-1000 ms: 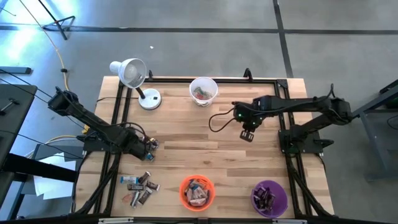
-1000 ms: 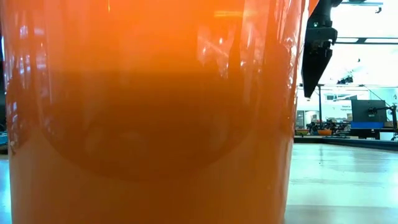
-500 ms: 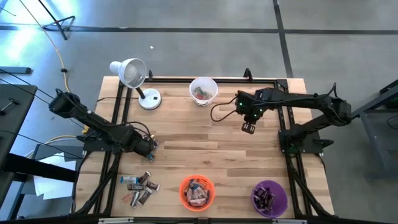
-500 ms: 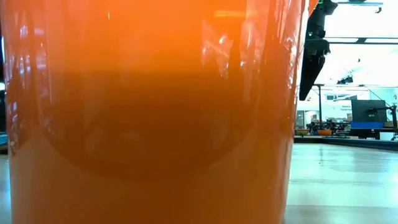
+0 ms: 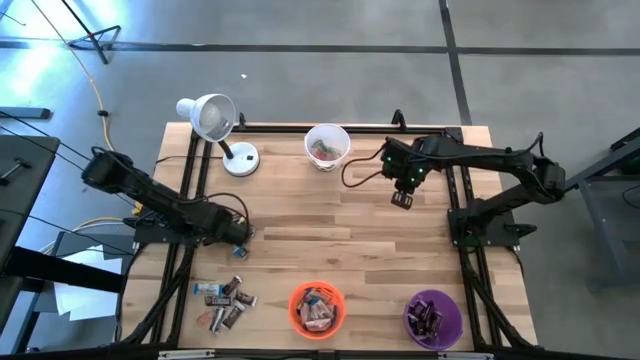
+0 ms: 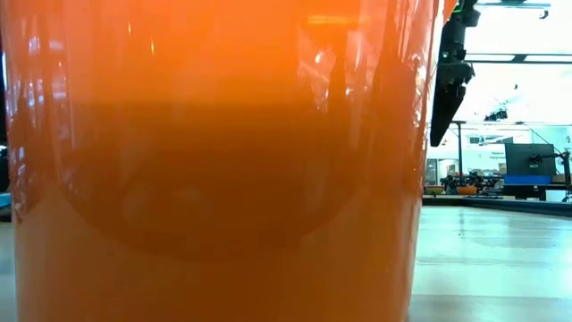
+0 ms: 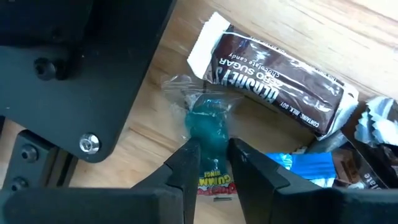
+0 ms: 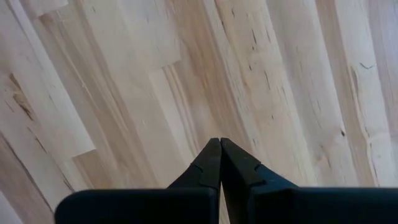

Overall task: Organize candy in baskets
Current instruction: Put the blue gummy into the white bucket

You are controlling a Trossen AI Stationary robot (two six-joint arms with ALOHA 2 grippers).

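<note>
Candy point(image 7: 208, 127), crinkly clear-wrapped teal, between left claw's part-open fingers; right claw point(image 8: 220, 163) closed, empty.

1. The table point(image 5: 330, 240) was seen to be of pale wood planks, smooth and matt, with visible grain.
2. The orange basket point(image 6: 214, 161) was shown as glossy, translucent plastic.
3. The teal candy point(image 7: 208, 127), lying between the left gripper point(image 7: 213, 155) fingers, was wrapped in clear, crinkled film.
4. The brown bar point(image 7: 273, 84) just beyond it was wrapped in shiny printed foil.
5. The gripper fingers point(image 8: 211, 165) were seen as dark, matt plastic.
</note>
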